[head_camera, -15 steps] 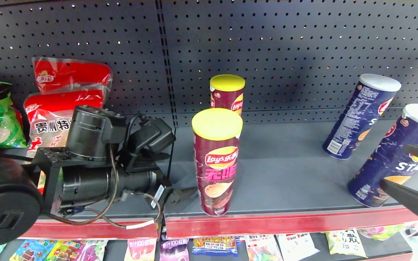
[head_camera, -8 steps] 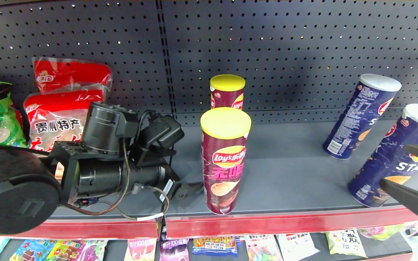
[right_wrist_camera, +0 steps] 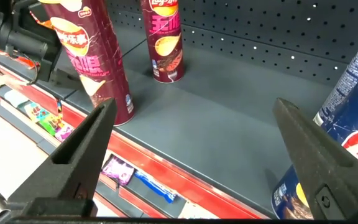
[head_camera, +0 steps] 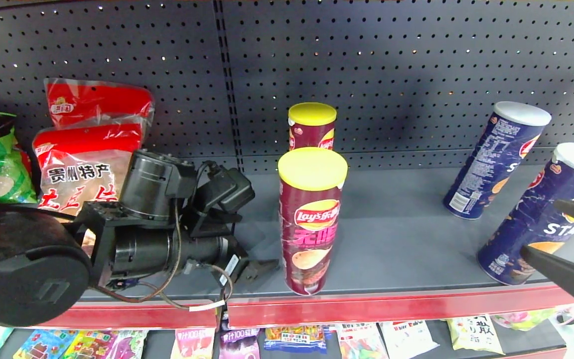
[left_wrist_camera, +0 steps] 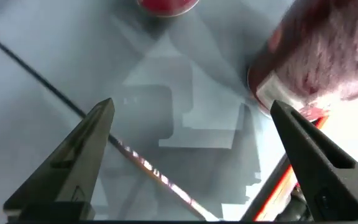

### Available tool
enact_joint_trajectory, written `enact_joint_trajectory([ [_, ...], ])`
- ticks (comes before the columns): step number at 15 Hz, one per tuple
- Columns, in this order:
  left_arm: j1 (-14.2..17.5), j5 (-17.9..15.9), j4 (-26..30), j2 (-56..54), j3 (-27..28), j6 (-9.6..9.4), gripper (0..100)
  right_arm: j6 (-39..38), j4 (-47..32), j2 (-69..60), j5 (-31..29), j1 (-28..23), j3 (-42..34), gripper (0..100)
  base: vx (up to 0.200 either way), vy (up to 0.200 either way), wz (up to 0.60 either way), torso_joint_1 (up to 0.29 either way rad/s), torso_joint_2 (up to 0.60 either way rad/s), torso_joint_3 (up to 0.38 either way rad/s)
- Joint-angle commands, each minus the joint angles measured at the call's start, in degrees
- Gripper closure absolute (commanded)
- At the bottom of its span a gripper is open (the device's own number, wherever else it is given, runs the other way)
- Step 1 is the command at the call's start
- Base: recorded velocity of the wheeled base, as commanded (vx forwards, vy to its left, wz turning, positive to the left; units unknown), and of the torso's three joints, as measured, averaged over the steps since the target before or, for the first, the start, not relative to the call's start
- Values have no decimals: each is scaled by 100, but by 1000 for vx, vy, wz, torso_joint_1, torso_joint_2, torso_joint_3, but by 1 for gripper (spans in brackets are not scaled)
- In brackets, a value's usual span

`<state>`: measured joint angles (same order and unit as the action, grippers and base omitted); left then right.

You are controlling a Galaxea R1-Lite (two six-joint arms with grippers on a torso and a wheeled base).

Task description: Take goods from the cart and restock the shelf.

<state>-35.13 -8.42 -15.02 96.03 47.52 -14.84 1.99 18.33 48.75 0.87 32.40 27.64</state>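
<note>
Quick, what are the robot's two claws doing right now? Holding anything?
Left gripper: open, holding nothing.
Right gripper: open, holding nothing.

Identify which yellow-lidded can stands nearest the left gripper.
The front can, at the shelf edge beside the left gripper; the other can stands farther back.
</note>
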Motion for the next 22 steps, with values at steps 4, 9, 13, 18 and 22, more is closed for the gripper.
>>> enact_joint_trajectory([
  [4,-2,-107,-1,-576,-577,-11,0,-23,3,47,1,3,5,0,0,0,0,0,0,0],
  [9,-11,-177,-168,-392,-498,-19,0,-23,3,82,10,3,-4,0,0,0,0,0,0,0],
  [13,-2,-151,-783,-93,-463,-2,0,-23,3,91,10,3,-4,0,0,0,0,0,0,0],
  [18,24,-151,-783,-49,-436,-2,0,-23,3,91,10,3,5,0,0,0,0,0,0,0],
  [22,24,-151,-783,39,-313,-2,0,-23,3,108,10,3,-4,0,0,0,0,0,0,0],
])
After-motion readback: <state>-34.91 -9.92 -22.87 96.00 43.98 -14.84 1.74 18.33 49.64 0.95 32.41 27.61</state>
